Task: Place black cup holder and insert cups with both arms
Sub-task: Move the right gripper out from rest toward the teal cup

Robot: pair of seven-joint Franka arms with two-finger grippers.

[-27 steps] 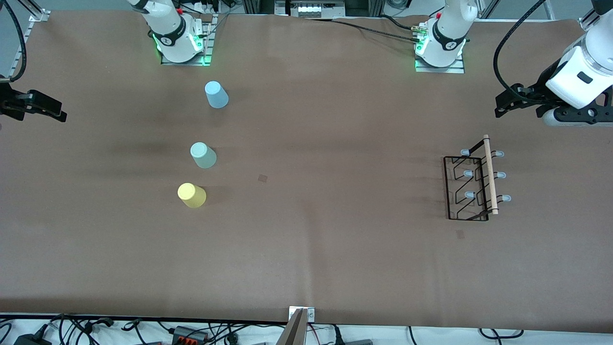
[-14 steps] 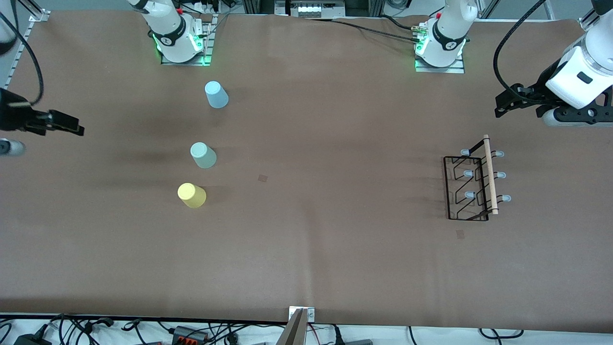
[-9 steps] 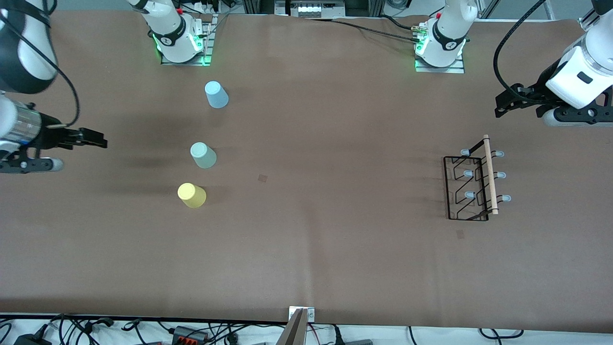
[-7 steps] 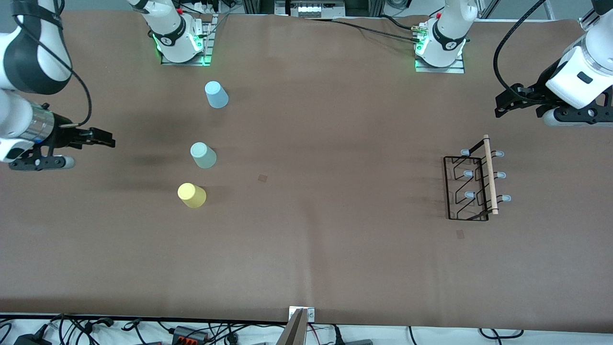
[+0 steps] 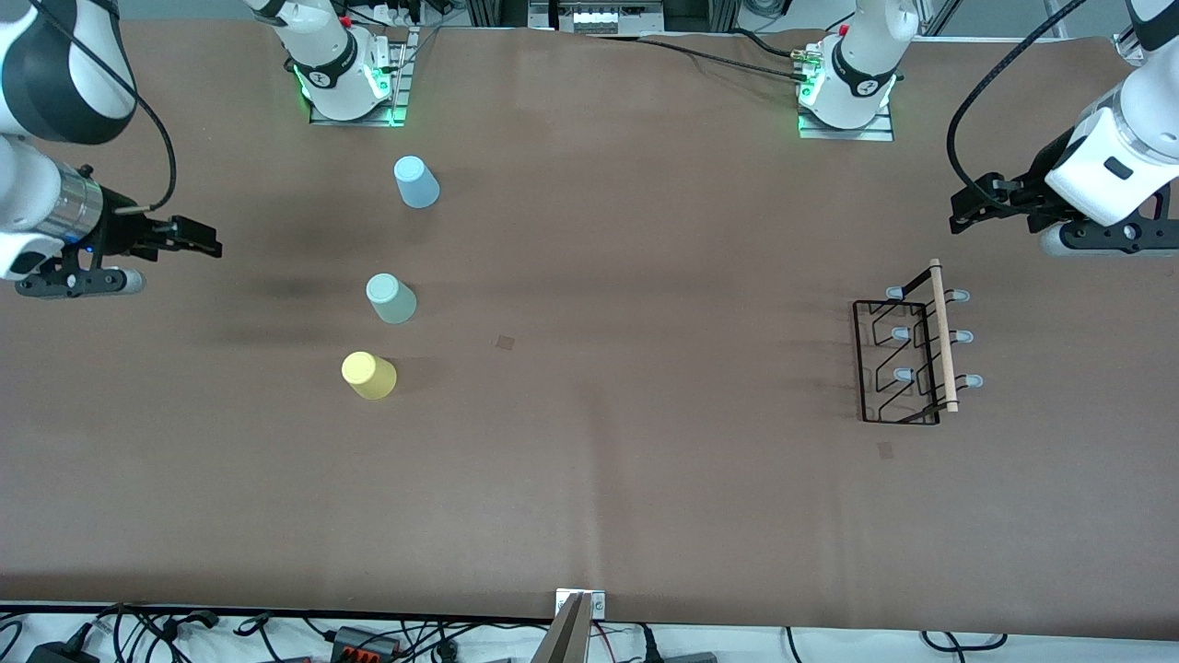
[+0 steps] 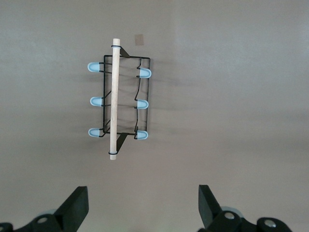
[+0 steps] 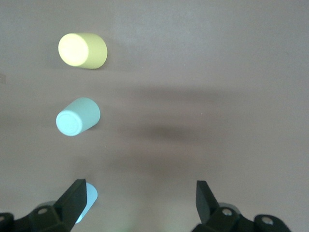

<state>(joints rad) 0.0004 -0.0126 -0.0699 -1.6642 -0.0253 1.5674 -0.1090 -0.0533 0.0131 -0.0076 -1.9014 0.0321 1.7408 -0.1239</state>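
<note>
Hovering wide open, the left end effector point(image 6: 142, 210) hangs near the black cup holder point(image 5: 907, 354) at its desk edge; the spread right end effector point(image 7: 140, 208) overlooks three upside-down cups point(image 5: 392, 299), nothing gripped.

A plain brown table point(image 5: 589, 460) is seen. The cup holder point(image 5: 907, 354) is made of black wire, with a light wooden rod and pale blue-grey peg tips. The cups are coloured light blue point(image 5: 416, 181), mint green point(image 5: 391, 298) and yellow point(image 5: 368, 375).
</note>
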